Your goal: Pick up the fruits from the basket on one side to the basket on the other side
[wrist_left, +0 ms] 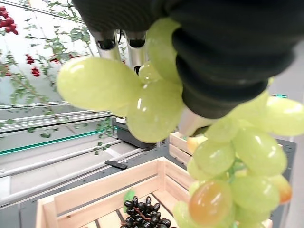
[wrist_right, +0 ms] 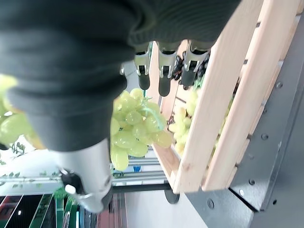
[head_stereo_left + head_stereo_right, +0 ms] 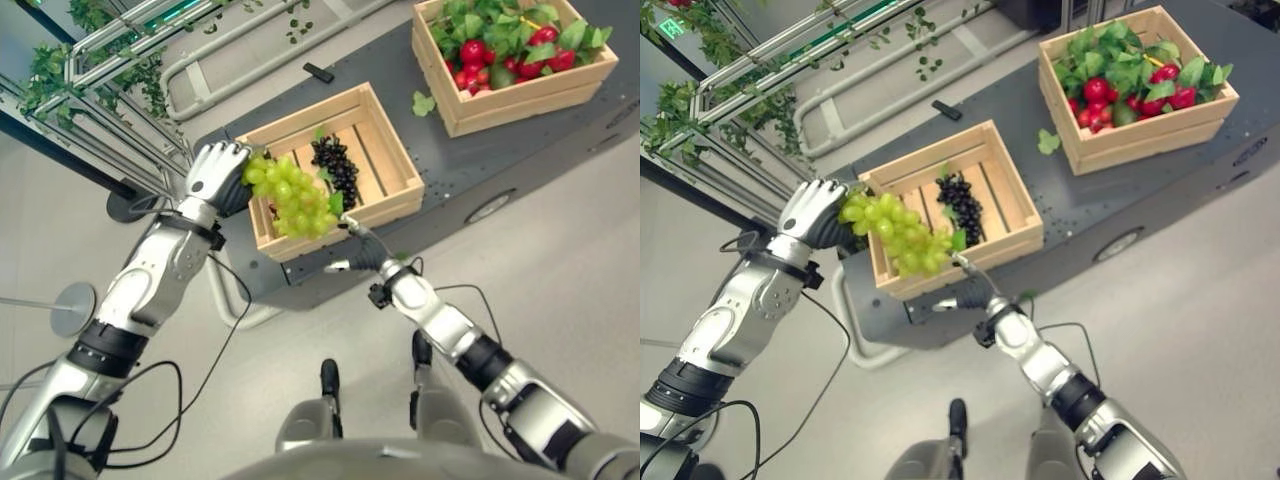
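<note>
Left robot hand (image 3: 217,170) is clenched on the top of a bunch of pale green grapes (image 3: 290,194), hanging over the near slatted wooden crate (image 3: 385,195). Right robot hand (image 3: 362,248), fingers straight, reaches beneath it. Judged soft, bruisable, loosely jointed; grasp belongs at the stem end.

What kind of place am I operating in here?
Probably a staged indoor farm or greenhouse demo: wooden crates of fruit on a dark platform, with leafy vines along metal racks.
</note>
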You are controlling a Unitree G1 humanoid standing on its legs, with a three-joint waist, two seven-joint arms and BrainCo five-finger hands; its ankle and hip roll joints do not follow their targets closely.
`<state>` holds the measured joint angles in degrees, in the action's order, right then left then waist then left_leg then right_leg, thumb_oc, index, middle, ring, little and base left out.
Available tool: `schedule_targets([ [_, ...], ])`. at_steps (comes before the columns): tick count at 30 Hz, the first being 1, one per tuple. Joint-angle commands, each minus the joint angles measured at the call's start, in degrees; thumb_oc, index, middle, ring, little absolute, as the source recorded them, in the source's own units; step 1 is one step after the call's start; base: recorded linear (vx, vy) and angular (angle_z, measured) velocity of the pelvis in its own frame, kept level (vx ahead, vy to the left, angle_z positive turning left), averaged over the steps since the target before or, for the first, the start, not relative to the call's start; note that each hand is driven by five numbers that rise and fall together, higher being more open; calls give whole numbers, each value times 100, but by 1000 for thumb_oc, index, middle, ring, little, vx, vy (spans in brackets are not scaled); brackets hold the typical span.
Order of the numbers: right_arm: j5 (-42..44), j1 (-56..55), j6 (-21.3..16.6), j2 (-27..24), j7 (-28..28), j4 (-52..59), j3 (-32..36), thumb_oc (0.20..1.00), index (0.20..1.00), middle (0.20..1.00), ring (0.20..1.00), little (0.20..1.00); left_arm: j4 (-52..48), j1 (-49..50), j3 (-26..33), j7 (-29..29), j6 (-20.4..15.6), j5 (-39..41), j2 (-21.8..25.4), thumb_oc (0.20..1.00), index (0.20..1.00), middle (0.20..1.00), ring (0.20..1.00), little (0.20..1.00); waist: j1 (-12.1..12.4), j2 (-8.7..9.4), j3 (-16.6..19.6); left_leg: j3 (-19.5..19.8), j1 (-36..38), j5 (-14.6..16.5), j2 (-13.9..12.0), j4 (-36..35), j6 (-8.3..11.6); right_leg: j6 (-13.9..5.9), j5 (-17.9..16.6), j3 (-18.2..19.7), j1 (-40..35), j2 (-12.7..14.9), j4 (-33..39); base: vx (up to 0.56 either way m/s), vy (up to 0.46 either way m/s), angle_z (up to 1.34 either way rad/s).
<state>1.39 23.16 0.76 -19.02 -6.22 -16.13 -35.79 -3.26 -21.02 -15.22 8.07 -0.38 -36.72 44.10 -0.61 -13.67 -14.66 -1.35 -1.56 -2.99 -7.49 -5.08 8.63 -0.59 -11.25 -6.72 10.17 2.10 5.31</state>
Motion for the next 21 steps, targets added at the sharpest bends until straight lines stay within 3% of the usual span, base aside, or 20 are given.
schedule_targets([
  [1, 29, -54, -397, -43, 236, 698, 208, 1000, 1000, 1000, 1000, 1000, 206, -213, 193, 355, 86, 48, 219, 200, 200, 200, 200, 200, -79, 38, 270, 214, -424, -11, 161, 8, -170, -444, 1286, -94, -661, -147, -31, 0, 0, 0],
  [6, 178, -660, -484, -572, 226, 1477, 921, 1000, 1000, 1000, 1000, 1000, 444, -160, 303, 331, 164, -134, 232, 200, 200, 200, 200, 200, -201, 127, 245, 195, -395, 12, 154, 9, -172, -451, 1285, -104, -675, -153, -31, 0, 0, 0],
  [10, 287, -901, -397, -678, 107, 1759, 1340, 1000, 1000, 1000, 1000, 1000, 560, -257, 186, 277, 192, -254, 125, 200, 200, 200, 200, 200, -240, 190, 284, 160, -350, 39, 139, 11, -171, -446, 1308, -91, -721, -165, -31, 0, 0, 0],
  [21, 15, -414, -172, -554, 30, 1747, 1271, 1000, 1000, 1000, 1000, 1000, 636, -427, -192, 183, 211, -401, -292, 200, 200, 200, 200, 200, -202, 249, 373, 159, -285, 67, 126, 16, -186, -412, 1355, -65, -793, -191, -31, 2, -3, 0],
])
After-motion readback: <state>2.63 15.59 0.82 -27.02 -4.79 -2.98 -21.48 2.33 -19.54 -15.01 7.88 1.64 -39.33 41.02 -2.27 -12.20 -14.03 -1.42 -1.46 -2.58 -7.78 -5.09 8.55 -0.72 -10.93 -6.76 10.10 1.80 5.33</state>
